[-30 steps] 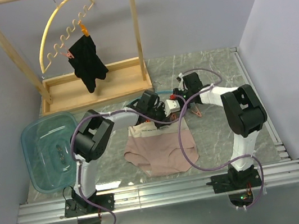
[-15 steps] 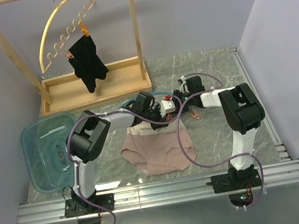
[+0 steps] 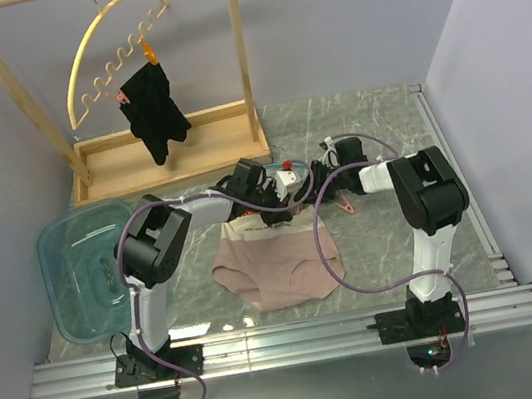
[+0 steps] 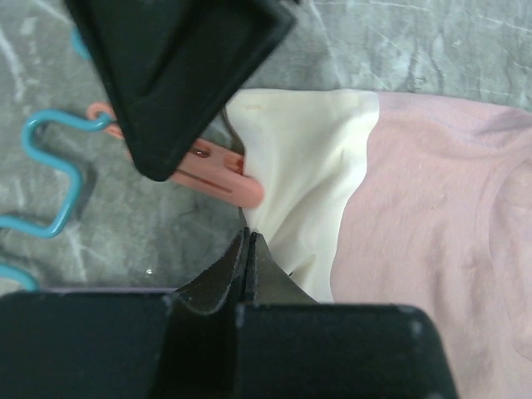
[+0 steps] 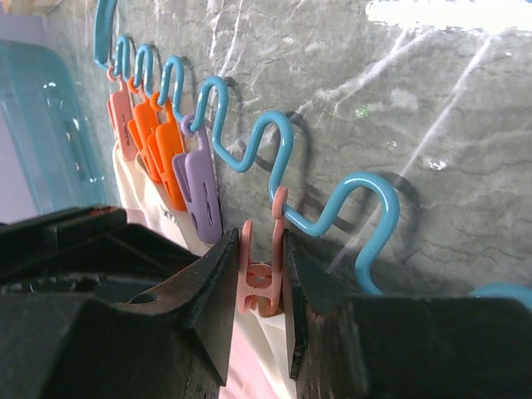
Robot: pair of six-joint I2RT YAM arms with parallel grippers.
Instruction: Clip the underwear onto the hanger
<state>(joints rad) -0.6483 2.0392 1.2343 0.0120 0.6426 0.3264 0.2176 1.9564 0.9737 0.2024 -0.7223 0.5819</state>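
The left claw (image 4: 248, 241) is clenched, its two dark tips pinching the edge of the wide cream waistband (image 4: 307, 158) of the dusty-pink fabric briefs (image 4: 432, 216). The rest of the briefs lies flat on the table, spreading away from that claw to its right in its own camera.

Just ahead of those tips, touching the same cream edge, is the nose of a salmon-pink plastic clip (image 5: 247, 274). The right claw (image 5: 260, 249) is grasping that clip by its tail, one jaw on each side. The clip's long axis lies across the right claw's fingers. Its top hooks onto a loop of the light-blue wavy plastic hanger (image 5: 370, 178), which lies flat on the grey marbled table (image 5: 432, 100) and runs off to the right claw's far left.

Both arms meet at this one spot, so as I judge it, the move turns on the left claw feeding the cream edge into the clip's mouth.

Further along the hanger from the right claw hang a purple clip (image 5: 199, 179) and then orange clips (image 5: 158, 141). A short line of dark print shows on the waistband beneath them, too small and cut off to read. I can make out no other label.
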